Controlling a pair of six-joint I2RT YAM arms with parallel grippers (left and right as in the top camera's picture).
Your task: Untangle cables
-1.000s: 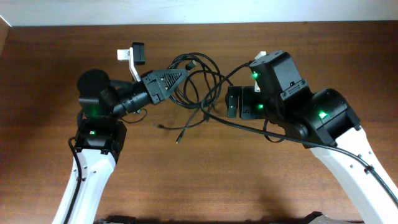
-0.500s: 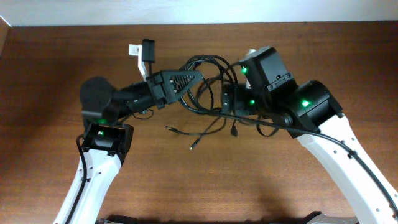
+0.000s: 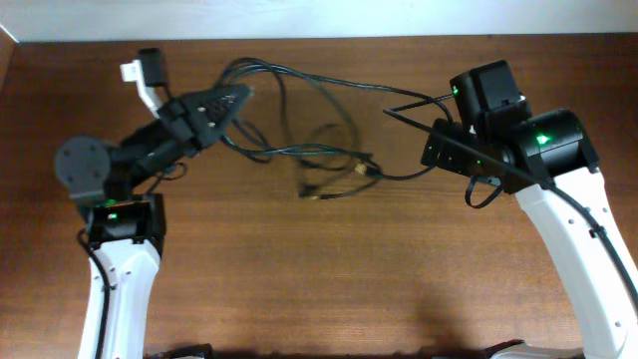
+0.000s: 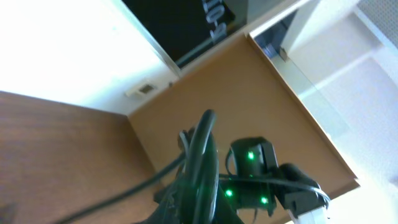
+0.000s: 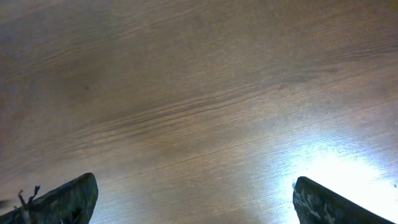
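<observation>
Left gripper [image 3: 235, 96] clenched on cables [image 3: 361, 165], near table's [image 3: 319, 279] far edge. Strands stretch across toward right arm, plug ends mid-table. Right gripper [image 5: 196, 200] wide open, nothing between fingers. Probably next: carry cables left, then open left gripper. Little room behind left gripper; use bare near side.

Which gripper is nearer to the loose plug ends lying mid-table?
Right. The right gripper, open, sits just to the right of the plug ends. The left gripper, shut on the cables, is farther off, behind and to their left.
</observation>
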